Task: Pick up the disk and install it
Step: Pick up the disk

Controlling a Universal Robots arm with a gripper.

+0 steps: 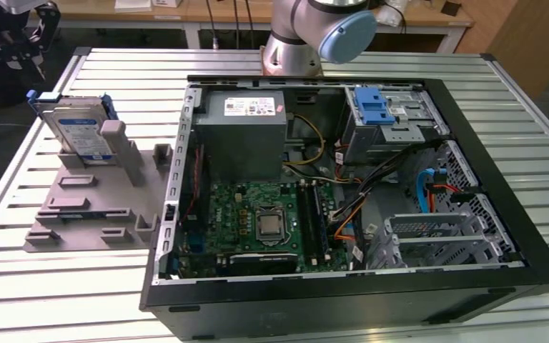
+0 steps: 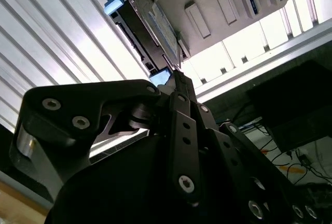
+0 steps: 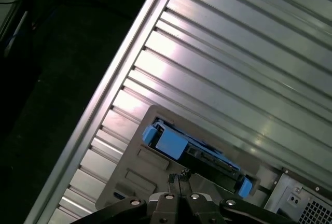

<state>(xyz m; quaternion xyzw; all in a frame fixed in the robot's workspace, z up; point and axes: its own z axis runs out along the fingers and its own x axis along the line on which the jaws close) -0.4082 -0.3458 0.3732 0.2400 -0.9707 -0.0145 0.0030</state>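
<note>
The disk (image 1: 76, 132) stands on edge in a slot of a grey fixture (image 1: 94, 207) on the exterior view's left. It is silver-grey with a white-and-blue label and a blue frame. My gripper (image 1: 17, 50) hangs as a dark shape beyond and above it, apart from it. In both wrist views the thin fingertips meet with nothing between them, so the gripper (image 3: 179, 176) is shut and empty. The disk (image 3: 192, 151) lies just past the tips in the first wrist view. In the second wrist view the gripper (image 2: 176, 73) points at the disk (image 2: 150, 24).
An open black computer case (image 1: 351, 293) lies on the slatted metal table (image 1: 8, 214), to the exterior view's right of the fixture. Inside are a grey power supply (image 1: 246, 136), a green board (image 1: 265, 221) and a metal cage with a blue latch (image 1: 379, 107). The table edge (image 3: 104, 105) drops to dark floor.
</note>
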